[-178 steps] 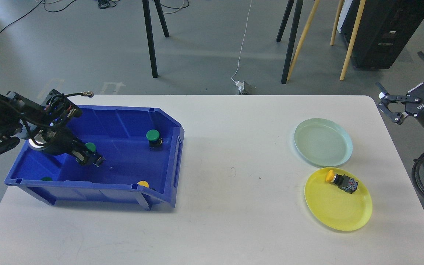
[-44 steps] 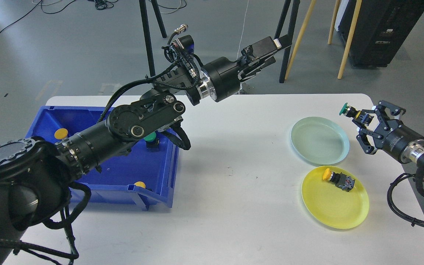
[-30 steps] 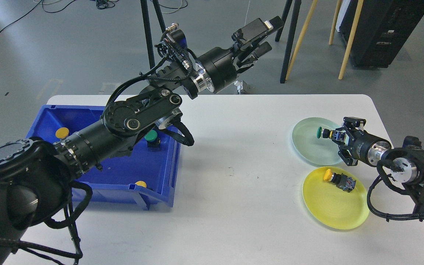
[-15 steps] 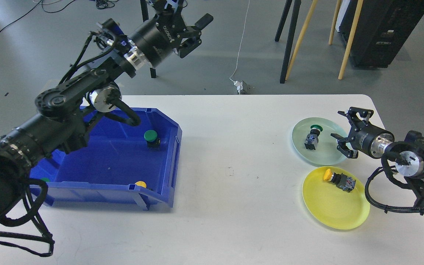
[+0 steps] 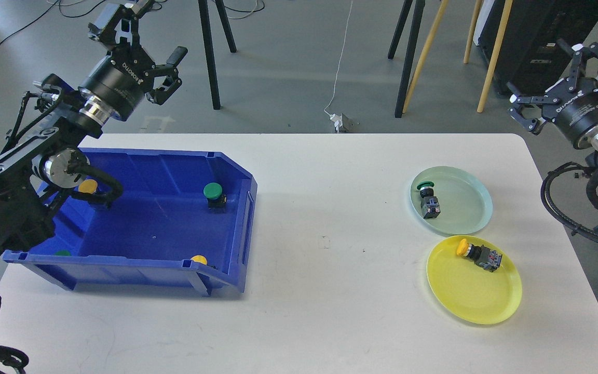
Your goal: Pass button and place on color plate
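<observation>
A green-capped button [image 5: 427,199] lies on its side on the pale green plate [image 5: 465,205]. A yellow-capped button [image 5: 478,254] lies on the yellow plate [image 5: 480,296]. The blue bin [image 5: 138,262] at left holds a green button [image 5: 215,194], a yellow button [image 5: 87,187] at its back left, another yellow one [image 5: 200,259] and a green one [image 5: 62,253] by its front wall. My left gripper [image 5: 146,23] is open and empty, raised above and behind the bin. My right gripper [image 5: 563,70] is open and empty, raised beyond the table's right edge.
The white table [image 5: 325,291] spans the view. Tripod legs [image 5: 211,57] and wooden poles [image 5: 496,57] stand on the floor behind it, with a black cabinet [image 5: 538,41] at the back right and a power plug [image 5: 341,122] near the table's far edge.
My right gripper let go of the green button on the pale green plate and has risen up and back to the right. My left arm has swung left, back behind the bin.
</observation>
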Motion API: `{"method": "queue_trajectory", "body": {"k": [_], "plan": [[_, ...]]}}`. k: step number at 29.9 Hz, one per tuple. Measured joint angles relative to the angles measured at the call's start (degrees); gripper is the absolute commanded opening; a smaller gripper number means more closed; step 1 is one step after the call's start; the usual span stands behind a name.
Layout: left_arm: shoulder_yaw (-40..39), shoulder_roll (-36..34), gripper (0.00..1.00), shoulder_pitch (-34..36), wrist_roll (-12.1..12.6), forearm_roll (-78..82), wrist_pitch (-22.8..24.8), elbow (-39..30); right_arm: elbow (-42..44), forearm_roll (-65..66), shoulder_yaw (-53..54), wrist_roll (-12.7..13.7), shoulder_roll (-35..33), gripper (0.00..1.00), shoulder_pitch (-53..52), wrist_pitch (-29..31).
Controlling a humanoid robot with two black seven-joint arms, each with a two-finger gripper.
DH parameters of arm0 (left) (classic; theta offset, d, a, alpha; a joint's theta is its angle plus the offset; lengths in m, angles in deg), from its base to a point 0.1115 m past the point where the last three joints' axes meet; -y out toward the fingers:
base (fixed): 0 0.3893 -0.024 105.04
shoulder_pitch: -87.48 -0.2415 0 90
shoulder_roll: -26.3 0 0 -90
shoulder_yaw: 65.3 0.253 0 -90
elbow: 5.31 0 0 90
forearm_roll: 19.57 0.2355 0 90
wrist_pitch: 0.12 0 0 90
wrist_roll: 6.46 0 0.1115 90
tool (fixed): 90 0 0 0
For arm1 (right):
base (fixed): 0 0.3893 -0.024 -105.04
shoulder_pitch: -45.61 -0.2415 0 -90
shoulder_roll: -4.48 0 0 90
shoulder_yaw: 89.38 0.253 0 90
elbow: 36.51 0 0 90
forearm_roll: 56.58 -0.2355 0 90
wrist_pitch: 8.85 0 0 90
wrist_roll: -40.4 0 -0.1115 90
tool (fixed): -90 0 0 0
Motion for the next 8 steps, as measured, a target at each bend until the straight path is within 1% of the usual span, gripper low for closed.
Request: {"method": "queue_trajectory", "body": {"k": [4,8], "plan": [[0.2,1.6,1.0,0.2,0.0,0.1,0.0,3.3,-0.6,0.0,0.6,-0.1,2.7,1.0,-0.3,0.0],[0.1,4.5,1.0,0.7,0.0,0.1,0.0,5.7,-2.4,0.0,0.7,-0.1,3.9,1.0,-0.6,0.0]]}}
